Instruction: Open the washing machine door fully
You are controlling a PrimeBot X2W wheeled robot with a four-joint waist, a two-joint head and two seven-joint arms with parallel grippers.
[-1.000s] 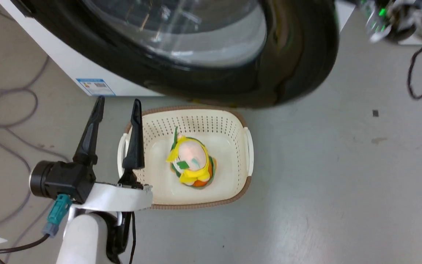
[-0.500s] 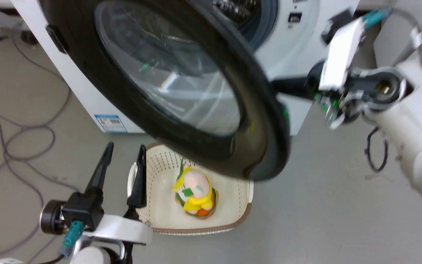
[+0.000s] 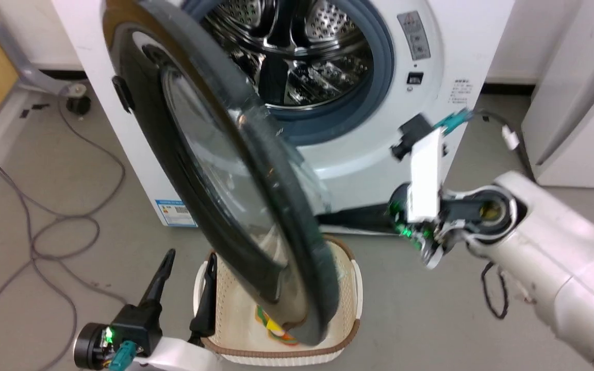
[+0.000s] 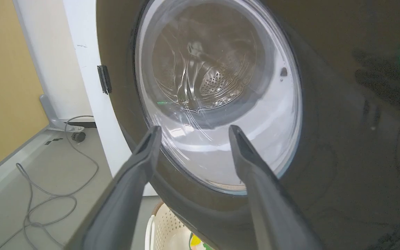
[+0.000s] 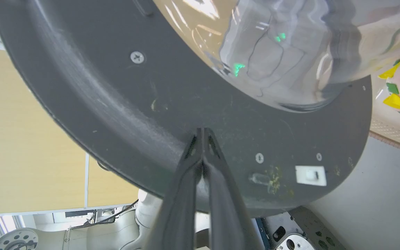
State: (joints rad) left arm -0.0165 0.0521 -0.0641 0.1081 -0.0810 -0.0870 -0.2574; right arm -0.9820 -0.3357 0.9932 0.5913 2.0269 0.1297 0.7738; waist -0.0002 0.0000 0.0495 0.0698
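Roughly half-swung: washing machine door (image 3: 225, 206) stands out from washing machine (image 3: 462, 62), above basket (image 3: 286, 354). Right pincer (image 5: 203, 133) fingers together, tips on inner rim. Left pincer (image 3: 191, 254) spread, idle. Door likely heavy, rigid, glass slick; push the plastic rim.

In the head view the washing machine door (image 3: 209, 170) covers most of the basket (image 3: 348, 288) and nearly all of the toy (image 3: 275, 326) inside it. The right gripper (image 5: 203, 131) has its fingers (image 3: 359, 216) running behind the door rim there, tips hidden. Top of the washing machine (image 3: 472, 46) is cut by the frame edge, the left gripper (image 3: 191, 253) is cut at the wrist by the bottom edge, and the blue label (image 3: 176, 213) print is too small to read.
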